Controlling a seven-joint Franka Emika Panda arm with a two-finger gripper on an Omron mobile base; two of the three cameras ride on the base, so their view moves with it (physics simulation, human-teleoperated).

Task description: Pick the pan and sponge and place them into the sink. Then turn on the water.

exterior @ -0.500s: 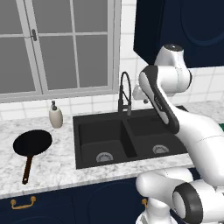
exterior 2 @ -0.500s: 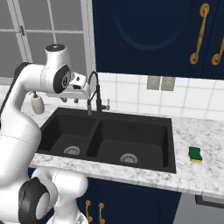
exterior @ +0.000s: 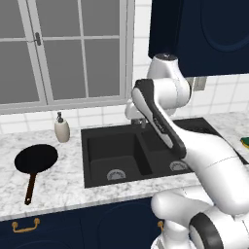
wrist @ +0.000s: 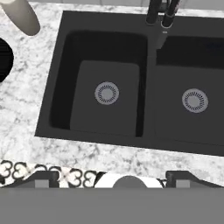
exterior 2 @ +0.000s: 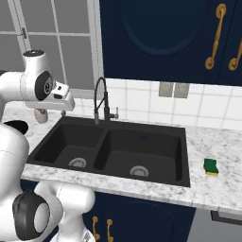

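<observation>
Pincer [wrist: 112,177] hangs high over sink [wrist: 131,127], tips apart, empty. Pan [exterior: 35,159] sits on table [exterior: 63,170] left of sink, sponge [exterior 2: 211,166] on its right; neither grabbed yet.

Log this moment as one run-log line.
stage: pre-grasp | gripper: open, above sink | pan: counter, left | sponge: counter, right | water: off

The light is bright and even, with no glare. Shadows are very soft. The sink [exterior 2: 118,151] looks very dark inside. Everything looks a bit soft and grainy.
</observation>
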